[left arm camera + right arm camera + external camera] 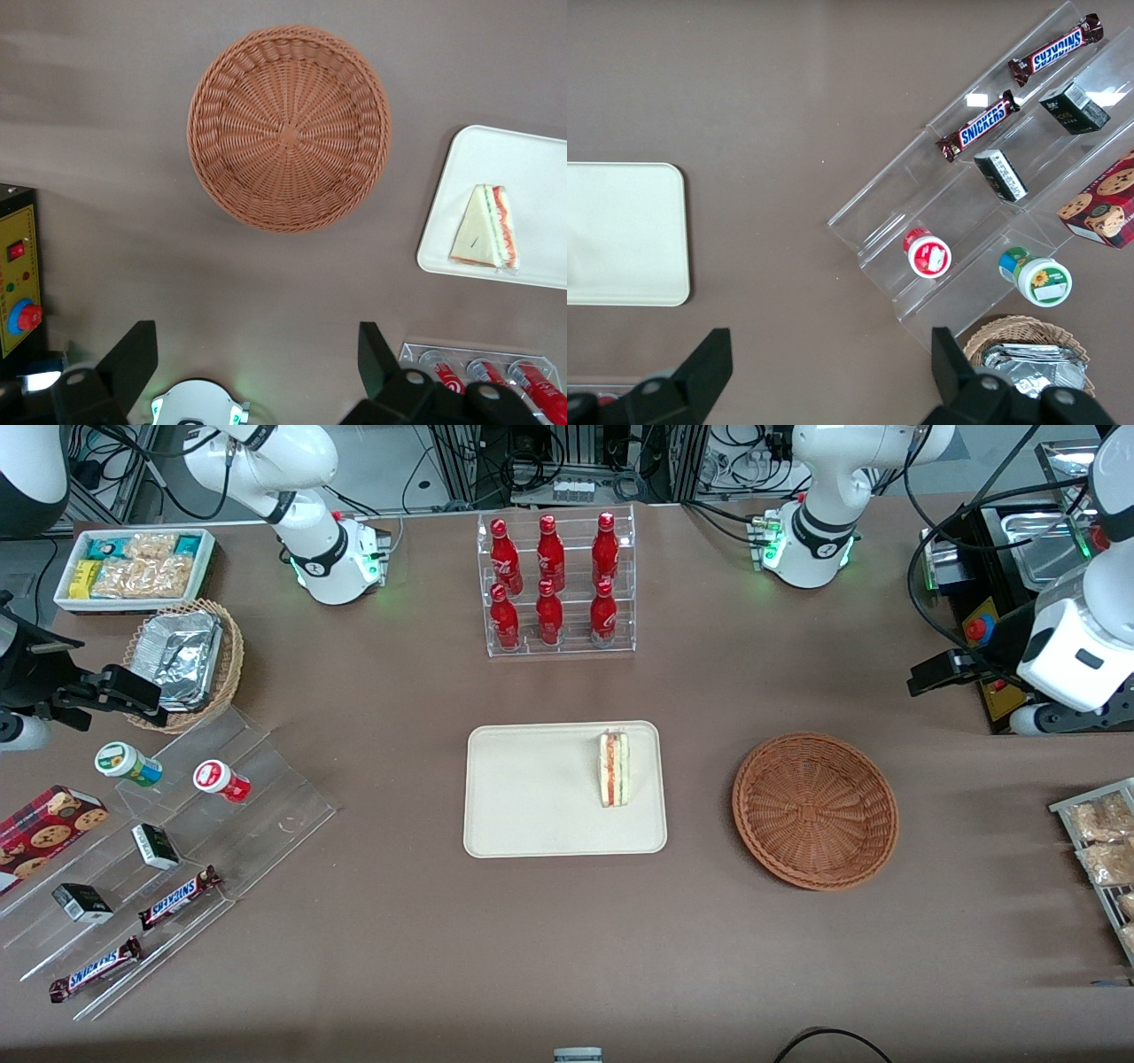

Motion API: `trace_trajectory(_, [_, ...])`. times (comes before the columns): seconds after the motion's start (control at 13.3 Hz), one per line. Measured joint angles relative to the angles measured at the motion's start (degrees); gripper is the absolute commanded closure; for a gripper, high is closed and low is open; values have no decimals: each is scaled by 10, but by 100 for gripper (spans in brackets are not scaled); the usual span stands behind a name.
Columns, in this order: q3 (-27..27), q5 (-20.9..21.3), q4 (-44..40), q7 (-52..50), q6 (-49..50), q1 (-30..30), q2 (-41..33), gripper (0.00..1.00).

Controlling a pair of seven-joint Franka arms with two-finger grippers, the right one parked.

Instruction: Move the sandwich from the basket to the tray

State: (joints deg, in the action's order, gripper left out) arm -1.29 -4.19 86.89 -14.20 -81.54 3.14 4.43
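The sandwich point(613, 769) already lies on the tray point(532, 815) near its edge facing the empty basket point(815, 810), long axis toward the front camera, well apart from the gripper point(257, 359), whose jaws stand apart, raised near the worktop's working-arm end; the front and wrist views show them.

My black-fingered gripper point(257, 372), spread wide above brown cloth; reddish-brown woven basket point(815, 810); cream tray point(532, 815); pale sandwich point(613, 769), red-green-pink striped edge.
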Motion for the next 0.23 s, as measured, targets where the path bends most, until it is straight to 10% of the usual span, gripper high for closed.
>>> trace_trajectory(0.23, [-1, 28, 2, 44, 0, -1, -2, 0])
